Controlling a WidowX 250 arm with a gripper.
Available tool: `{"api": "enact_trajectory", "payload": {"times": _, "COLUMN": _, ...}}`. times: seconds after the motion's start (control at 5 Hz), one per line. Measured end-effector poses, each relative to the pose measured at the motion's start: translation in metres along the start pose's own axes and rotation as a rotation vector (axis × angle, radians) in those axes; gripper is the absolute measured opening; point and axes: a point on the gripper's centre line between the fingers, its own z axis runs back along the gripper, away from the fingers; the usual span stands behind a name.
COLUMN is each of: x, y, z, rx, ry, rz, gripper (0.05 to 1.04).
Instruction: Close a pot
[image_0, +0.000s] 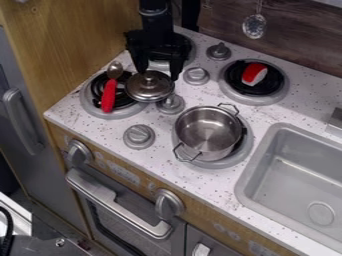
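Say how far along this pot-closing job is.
Done: nothing visible; the round silver metal pot stands uncovered. In hand: apparently nothing; the black two-finger gripper hangs open at the round silver metal lid. Left: grasping, carrying and seating that lid.

Silver pot (208, 134), red handle (109, 96), white counter (157, 167) with seemingly dark speckles.

Surface (212, 186): white with dark specks
Left burner (87, 102): spoon (108, 95), red handle nearest the camera
Far left burner (192, 54): partly hidden
Far right burner (262, 101): small red-and-white object (254, 73)
Near right burner (232, 162): open metal pot (207, 132), upright, two wire handles
Between burners: four gray knobs (139, 136)
Right side: gray sink (247, 175), set in
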Motion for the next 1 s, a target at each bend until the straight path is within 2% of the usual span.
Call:
{"api": "enact_trajectory", "payload": {"times": 0.2, "x": -0.006, "y": 0.001, "z": -0.016, "rx": -0.003, "ry": 0.044, "rz": 0.005, "gripper": 0.999}}
{"api": "enact_trajectory", "payload": {"times": 0.4, "x": 0.005, "y": 0.009, "z": -0.033, "rx": 0.006, "ry": 0.068, "rz": 0.031, "gripper": 0.999}}
{"api": "enact_trajectory", "payload": {"times": 0.6, "x": 0.016, "y": 0.014, "z": -0.044, "rx": 0.010, "ry": 0.083, "rz": 0.046, "gripper": 0.999}}
{"api": "enact_trajectory", "payload": {"times": 1.0, "x": 0.036, "y": 0.034, "z": -0.055, "rx": 0.020, "ry": 0.079, "rz": 0.112, "gripper": 0.999}}
